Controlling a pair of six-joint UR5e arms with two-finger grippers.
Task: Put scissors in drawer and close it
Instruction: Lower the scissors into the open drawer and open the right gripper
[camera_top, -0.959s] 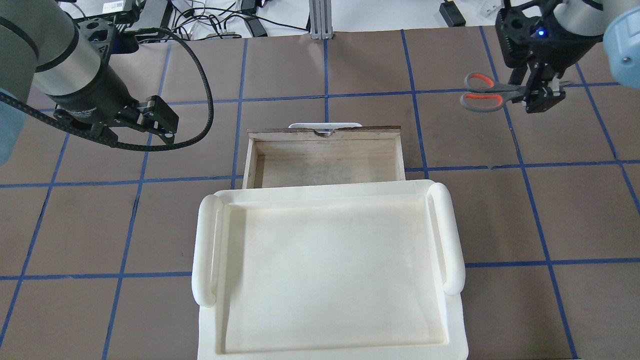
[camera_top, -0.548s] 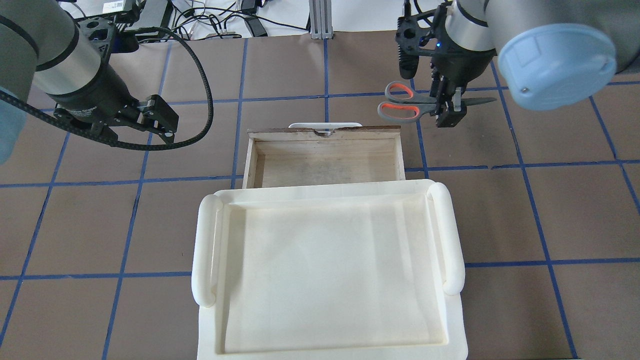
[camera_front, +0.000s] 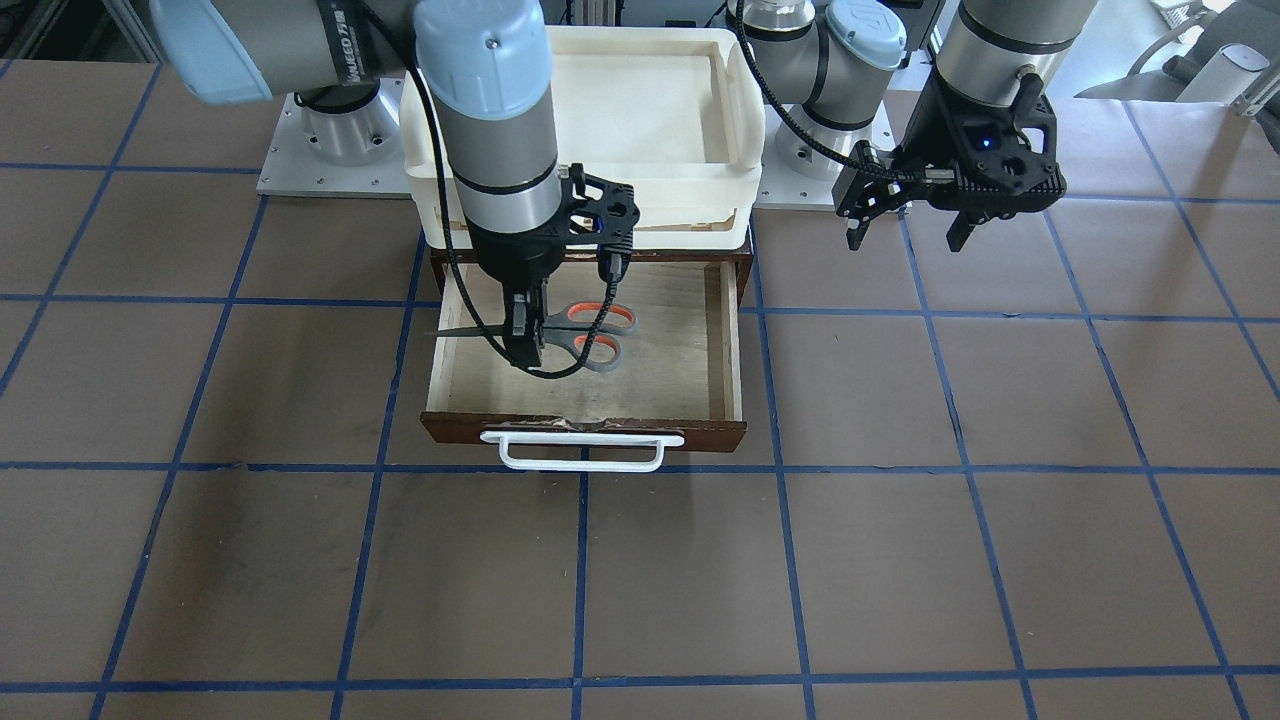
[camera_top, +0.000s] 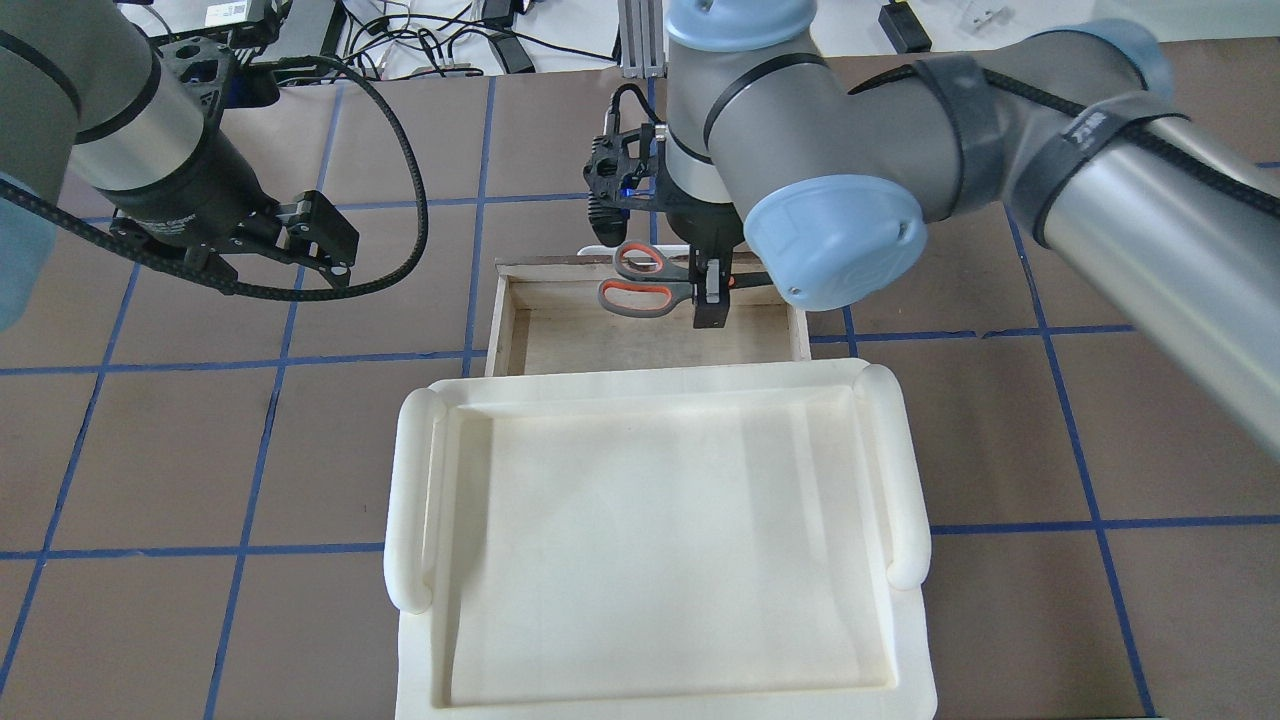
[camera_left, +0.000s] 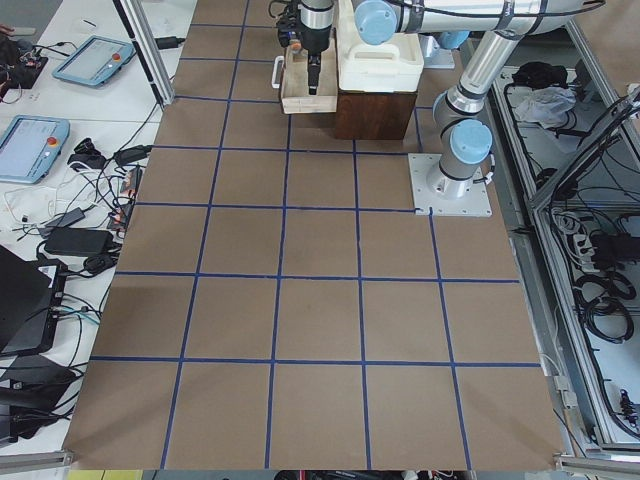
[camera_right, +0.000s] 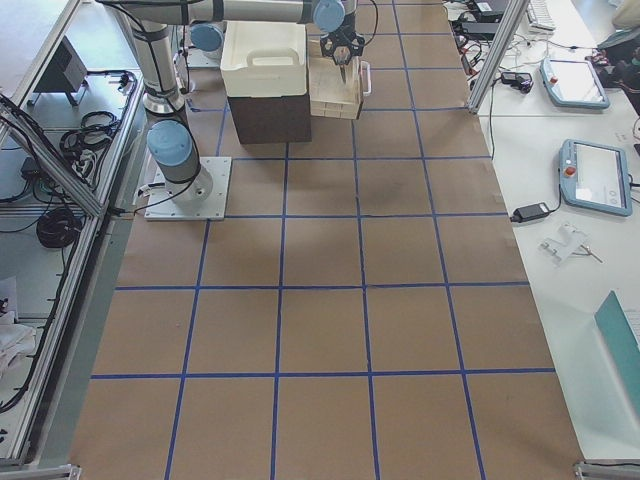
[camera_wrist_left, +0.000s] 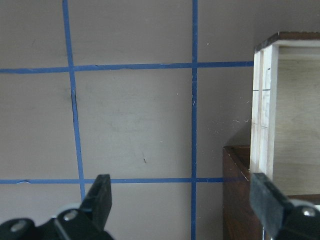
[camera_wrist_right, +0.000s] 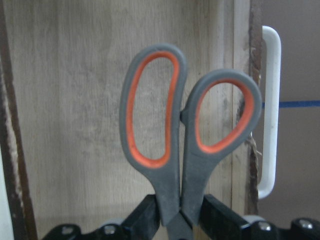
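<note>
Hanging over the open drawer (camera_front: 682, 350) — scissors (camera_front: 582, 340) clamped in the right tool (camera_front: 527, 345).

Grey tubular arms (camera_top: 1120, 190) with pale-blue joint caps (camera_top: 833, 235); black hands (camera_front: 901, 240); black ribbed cables (camera_top: 408, 180) alongside.

The scissors (camera_wrist_right: 172, 170) hang above the drawer (camera_top: 600, 345), before the tray (camera_top: 650, 378).

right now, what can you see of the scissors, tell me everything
The scissors are a small pair with grey loop handles lined in orange and slim dark blades, closed. They are level in the air over the open drawer, handles toward the robot's left, clamped just past the handles by the right gripper.
</note>
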